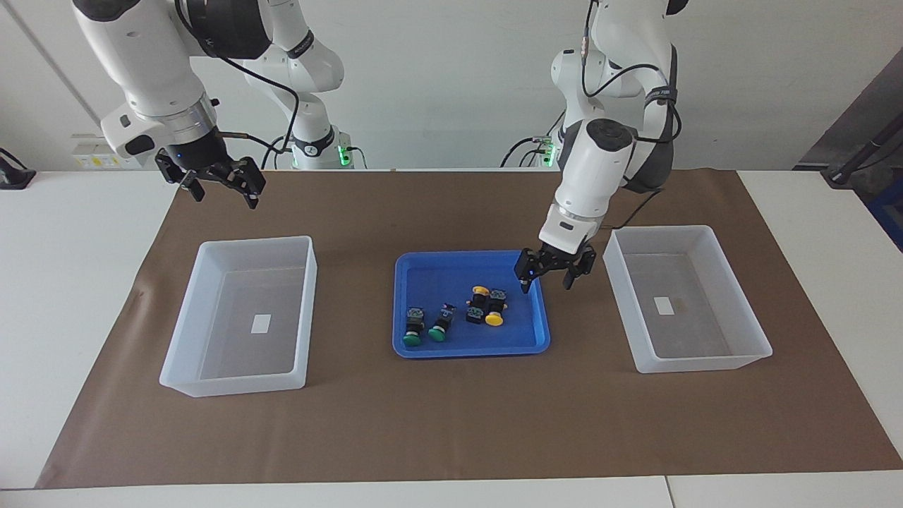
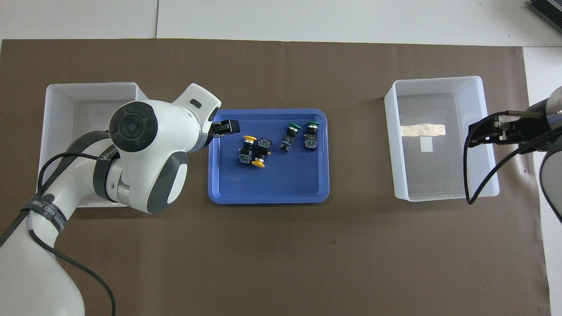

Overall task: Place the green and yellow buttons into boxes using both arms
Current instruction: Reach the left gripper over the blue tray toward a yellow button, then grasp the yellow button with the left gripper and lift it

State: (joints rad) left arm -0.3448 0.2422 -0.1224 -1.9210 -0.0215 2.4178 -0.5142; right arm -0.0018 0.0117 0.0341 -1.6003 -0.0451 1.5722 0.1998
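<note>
A blue tray (image 1: 471, 349) is sitting at the middle of a brown mat (image 1: 451, 423), and all four buttons are lying in it on their sides. The two yellow buttons (image 1: 487, 306) are resting side by side, touching, toward the left arm's end of the tray. The two green buttons (image 1: 425, 326) are lying close together toward the right arm's end.

The left gripper (image 1: 546, 274) is hanging over the tray's edge, at about three o'clock from the yellow pair as seen from across the table. Its fingers are standing apart and holding nothing.

The right gripper (image 1: 219, 179) is hovering high over the outer side of one clear box (image 1: 240, 381), fingers spread and empty; that arm is waiting. A second clear box (image 1: 688, 363) is standing at the left arm's end. Both boxes are holding no buttons.
</note>
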